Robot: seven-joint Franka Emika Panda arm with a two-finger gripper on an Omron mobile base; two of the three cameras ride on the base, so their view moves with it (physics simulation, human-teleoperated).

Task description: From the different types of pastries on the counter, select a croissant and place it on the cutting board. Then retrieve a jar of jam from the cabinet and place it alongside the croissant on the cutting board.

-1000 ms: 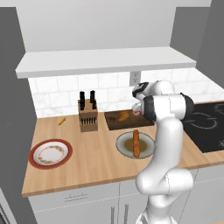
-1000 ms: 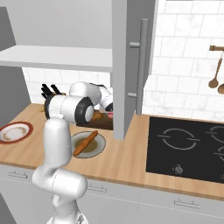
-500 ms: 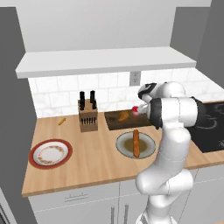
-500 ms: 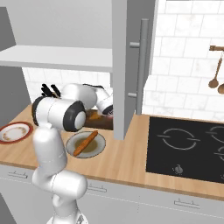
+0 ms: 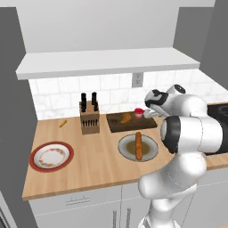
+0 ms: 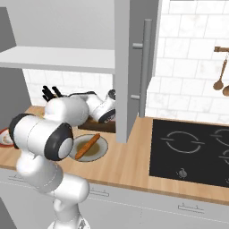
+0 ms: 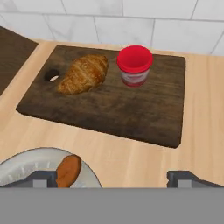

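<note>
Our end effector [image 7: 113, 175] hangs open w/ nothing between its fingers, just above the light tan wooden tabletop [image 7: 201, 109]. Straight ahead of it lies the dark brown rectangular wooden cutting board [image 7: 144, 113]. On the board, ahead and slightly left of the end effector, sits the lumpy golden-brown croissant [image 7: 84, 73]; the small squat red jam jar [image 7: 134, 65] stands upright just beside it, approx. dead ahead, apart from the fingers. Below-left of us, a grey round plate [image 7: 26, 168] carries the long orange-brown bread stick [image 7: 68, 170].
</note>
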